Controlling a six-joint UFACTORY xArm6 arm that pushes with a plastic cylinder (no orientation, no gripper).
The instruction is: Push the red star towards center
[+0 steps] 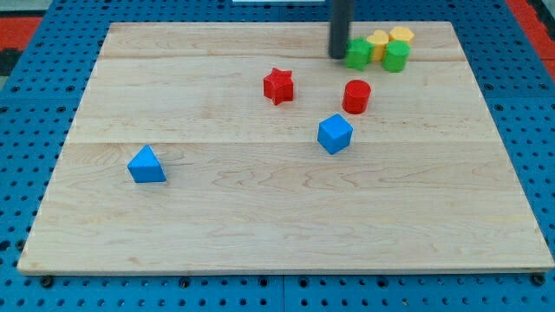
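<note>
The red star (278, 86) lies on the wooden board (260, 217), above and a little left of the board's middle. My tip (337, 55) rests on the board near the view's top, up and to the right of the star, well apart from it. The tip stands just left of a green block (357, 54).
A red cylinder (356, 96) lies right of the star, a blue cube (335, 133) below it. A blue triangular block (146, 165) is at the left. Two yellow blocks (379, 40) (401, 35) and a green cylinder (396, 56) cluster at the top right.
</note>
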